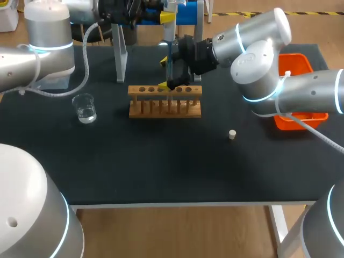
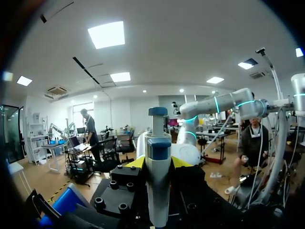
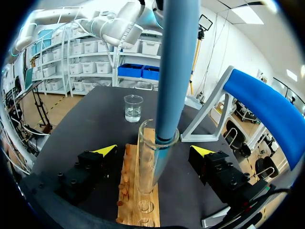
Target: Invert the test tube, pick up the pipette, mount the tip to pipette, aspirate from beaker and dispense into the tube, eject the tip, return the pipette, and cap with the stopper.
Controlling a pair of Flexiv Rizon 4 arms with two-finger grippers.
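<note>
Pipette (image 2: pixel 157 181), clamped upright by the left gripper (image 2: pixel 158 164), sits tip-down inside the test tube (image 3: pixel 148 162), evidently for dispensing; right gripper (image 3: pixel 155 150) straddles the tube, spread wide, gripping nothing.

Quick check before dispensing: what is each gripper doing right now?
Left gripper: shut on the pipette.
Right gripper: open, fingers either side of the tube, not touching.
</note>
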